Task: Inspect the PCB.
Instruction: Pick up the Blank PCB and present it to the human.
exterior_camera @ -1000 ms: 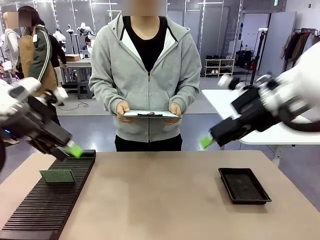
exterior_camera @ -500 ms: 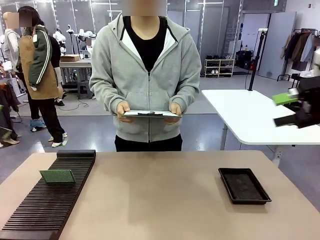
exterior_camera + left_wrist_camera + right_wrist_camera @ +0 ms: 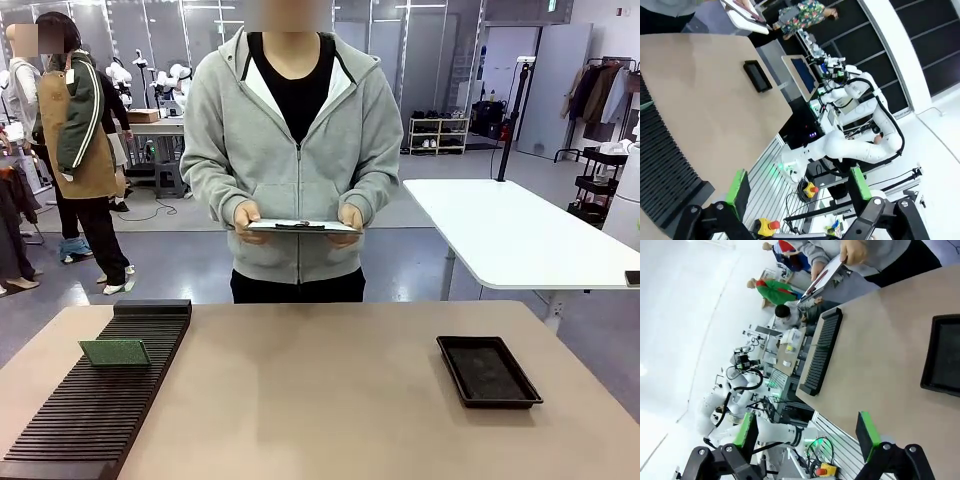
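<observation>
Green PCB (image 3: 114, 352) sits on the black rack (image 3: 90, 420), toward its far end; the tray (image 3: 488, 372) lies well apart from the rack. Left wrist view: my left gripper (image 3: 797, 184) is spread wide and empty, rolled sideways, high above the table. Right wrist view: my right gripper (image 3: 806, 432) gapes too, holding nothing, well apart from the rack.

We can read no text, no label, brand or number, green overhead sign (image 3: 551, 5) too small for us to make out
</observation>
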`<action>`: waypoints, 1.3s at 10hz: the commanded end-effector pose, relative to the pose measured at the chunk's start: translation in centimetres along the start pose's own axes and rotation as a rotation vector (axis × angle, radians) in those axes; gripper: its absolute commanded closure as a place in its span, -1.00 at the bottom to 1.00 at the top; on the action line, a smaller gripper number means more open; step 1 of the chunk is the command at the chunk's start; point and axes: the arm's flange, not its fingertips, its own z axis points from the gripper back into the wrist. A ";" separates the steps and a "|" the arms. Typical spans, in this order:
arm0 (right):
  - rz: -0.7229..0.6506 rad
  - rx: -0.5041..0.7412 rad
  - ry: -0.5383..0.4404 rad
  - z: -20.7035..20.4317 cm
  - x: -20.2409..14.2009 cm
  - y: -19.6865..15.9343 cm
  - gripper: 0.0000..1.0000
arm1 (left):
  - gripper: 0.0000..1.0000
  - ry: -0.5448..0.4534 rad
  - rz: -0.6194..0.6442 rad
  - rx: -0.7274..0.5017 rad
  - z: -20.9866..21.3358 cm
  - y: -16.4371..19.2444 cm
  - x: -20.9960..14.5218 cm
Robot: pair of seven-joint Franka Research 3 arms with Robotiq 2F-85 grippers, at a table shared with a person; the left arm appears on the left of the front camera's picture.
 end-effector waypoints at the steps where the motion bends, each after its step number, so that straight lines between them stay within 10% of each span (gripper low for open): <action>1: 0.017 0.033 -0.004 -0.7 0.1 -0.3 -1.00 | -1.00 -0.002 -0.016 -0.015 0.5 0.3 0.9; 13: -0.007 0.020 -0.006 -0.1 0.0 -0.5 -1.00 | -1.00 -0.010 0.001 -0.002 0.3 0.7 -0.1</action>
